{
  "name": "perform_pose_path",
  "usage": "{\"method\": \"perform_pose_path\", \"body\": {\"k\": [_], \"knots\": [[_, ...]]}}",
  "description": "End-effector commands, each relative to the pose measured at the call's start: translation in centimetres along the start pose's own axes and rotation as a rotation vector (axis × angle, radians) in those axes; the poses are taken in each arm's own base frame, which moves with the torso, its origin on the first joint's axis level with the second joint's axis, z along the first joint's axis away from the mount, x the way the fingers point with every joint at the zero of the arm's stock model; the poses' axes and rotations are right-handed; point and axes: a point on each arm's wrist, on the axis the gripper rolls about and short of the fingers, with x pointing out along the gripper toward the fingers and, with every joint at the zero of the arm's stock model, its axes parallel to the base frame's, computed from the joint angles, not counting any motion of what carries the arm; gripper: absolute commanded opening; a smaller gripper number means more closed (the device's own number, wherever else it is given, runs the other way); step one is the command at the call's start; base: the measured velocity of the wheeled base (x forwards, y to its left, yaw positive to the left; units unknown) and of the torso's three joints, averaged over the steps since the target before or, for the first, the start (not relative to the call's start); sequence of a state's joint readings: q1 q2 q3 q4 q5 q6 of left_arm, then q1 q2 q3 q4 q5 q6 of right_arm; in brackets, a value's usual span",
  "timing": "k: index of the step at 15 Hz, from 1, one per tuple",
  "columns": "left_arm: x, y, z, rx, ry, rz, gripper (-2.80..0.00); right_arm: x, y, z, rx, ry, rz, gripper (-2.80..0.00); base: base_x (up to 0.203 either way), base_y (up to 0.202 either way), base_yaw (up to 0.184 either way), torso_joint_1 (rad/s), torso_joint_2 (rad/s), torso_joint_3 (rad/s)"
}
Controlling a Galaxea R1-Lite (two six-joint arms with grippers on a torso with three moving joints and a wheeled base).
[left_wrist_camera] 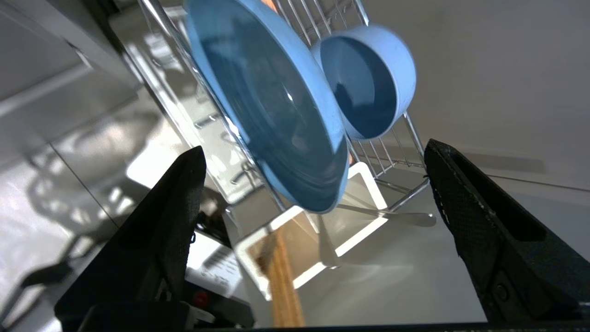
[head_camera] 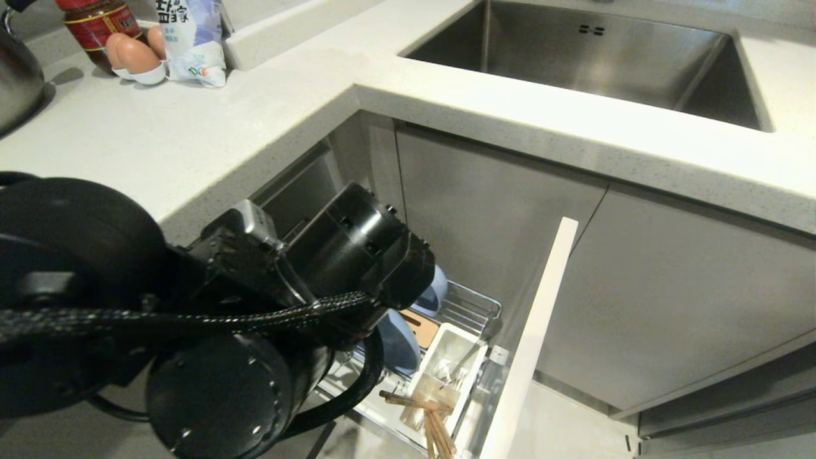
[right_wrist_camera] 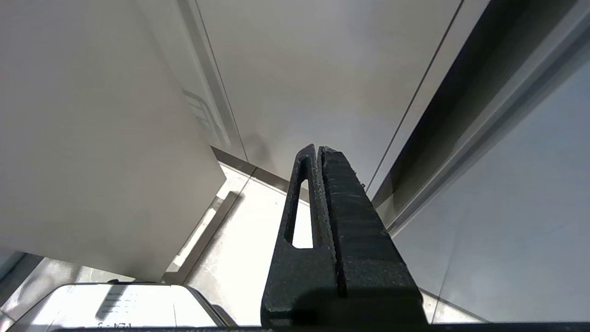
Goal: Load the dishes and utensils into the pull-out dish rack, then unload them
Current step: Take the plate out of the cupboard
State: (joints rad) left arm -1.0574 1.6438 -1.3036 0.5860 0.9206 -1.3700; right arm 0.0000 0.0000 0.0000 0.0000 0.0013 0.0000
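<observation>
The pull-out dish rack (head_camera: 472,306) stands open below the counter, behind its pale cabinet front (head_camera: 535,338). The light-blue plate (left_wrist_camera: 267,101) stands on edge in the wires, and the matching bowl (left_wrist_camera: 368,87) lies tilted behind it. The white caddy (left_wrist_camera: 359,233) holds light-wood chopsticks (left_wrist_camera: 283,281) and a silver spoon (left_wrist_camera: 405,216). My left gripper (left_wrist_camera: 314,147) hovers open just above the plate's rim and holds nothing. In the head view my left wrist (head_camera: 357,255) hides its fingers and part of the plate (head_camera: 398,344). My right gripper (right_wrist_camera: 318,147) is shut and empty, parked beside cabinet fronts.
The steel sink (head_camera: 593,57) is set in the pale countertop (head_camera: 191,140) above the rack. Eggs (head_camera: 131,54), a red-lidded jar (head_camera: 95,22), a printed bag (head_camera: 191,38) and a steel pot (head_camera: 16,76) stand at the counter's far left.
</observation>
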Motion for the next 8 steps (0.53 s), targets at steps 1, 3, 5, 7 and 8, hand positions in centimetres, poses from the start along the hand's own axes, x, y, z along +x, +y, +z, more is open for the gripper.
{"method": "perform_pose_path", "body": {"k": [1, 3, 5, 7, 8], "knots": [[2.0, -0.6, -0.9, 0.008, 0.017, 0.047, 0.0, 0.0, 0.0, 0.0, 0.0, 0.0, 0.0, -2.8, 0.0, 0.0, 0.0, 0.0, 0.0, 0.0], [3.6, -1.2, -1.1, 0.002, 0.026, 0.079, 0.0, 0.0, 0.0, 0.0, 0.0, 0.0, 0.0, -2.8, 0.0, 0.0, 0.0, 0.0, 0.0, 0.0], [4.7, -1.4, -1.2, -0.004, 0.019, 0.105, 0.0, 0.0, 0.0, 0.0, 0.0, 0.0, 0.0, -2.8, 0.0, 0.0, 0.0, 0.0, 0.0, 0.0], [5.7, -1.4, -1.5, 0.002, 0.016, 0.131, 0.0, 0.0, 0.0, 0.0, 0.0, 0.0, 0.0, -2.8, 0.0, 0.0, 0.0, 0.0, 0.0, 0.0], [6.3, -1.5, -1.6, 0.002, 0.012, 0.146, 0.0, 0.0, 0.0, 0.0, 0.0, 0.0, 0.0, -2.8, 0.0, 0.0, 0.0, 0.0, 0.0, 0.0]]}}
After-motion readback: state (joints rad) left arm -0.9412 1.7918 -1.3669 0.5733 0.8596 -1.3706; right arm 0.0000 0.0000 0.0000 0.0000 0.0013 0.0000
